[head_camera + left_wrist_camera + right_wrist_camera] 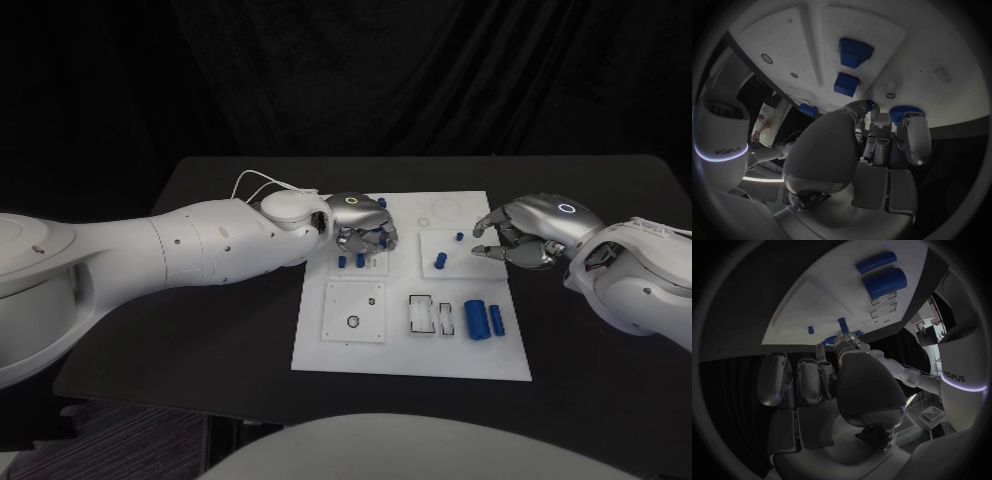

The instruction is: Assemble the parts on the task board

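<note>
- The black table (216, 300) carries the white task board (411, 350) in its middle, lying flat between the two arms.
- The left arm (159, 250) reaches in over the board's far-left part. Its left hand (361, 228) hangs fingers-down over the small blue pegs (351, 261) standing there. In the left wrist view the fingertips (879, 120) sit right at a round blue part (901, 111), but I cannot tell whether they are pinching it or only touching it.
- The right hand (531, 232) hovers at the board's right edge, near the far-right plate, with its fingers curled in. No part is visible in them in the head view or the right wrist view, so it looks empty, with thumb and fingertips held apart.
- Two blue cylinders (486, 321) lie side by side on the board's near-right part, just beside a pair of white rectangular slots (427, 313). A square plate with small holes (355, 312) sits to their left, apart from both hands.
- A short blue peg (440, 259) stands on the far-right plate, near the right hand but not touching it.
- Judgement: the step in hand appears to be seating or picking a part at the far-left station with the left hand. The next move calls for a straight, steady vertical motion there, keeping the neighbouring pegs undisturbed; the cylinders look not yet placed.
</note>
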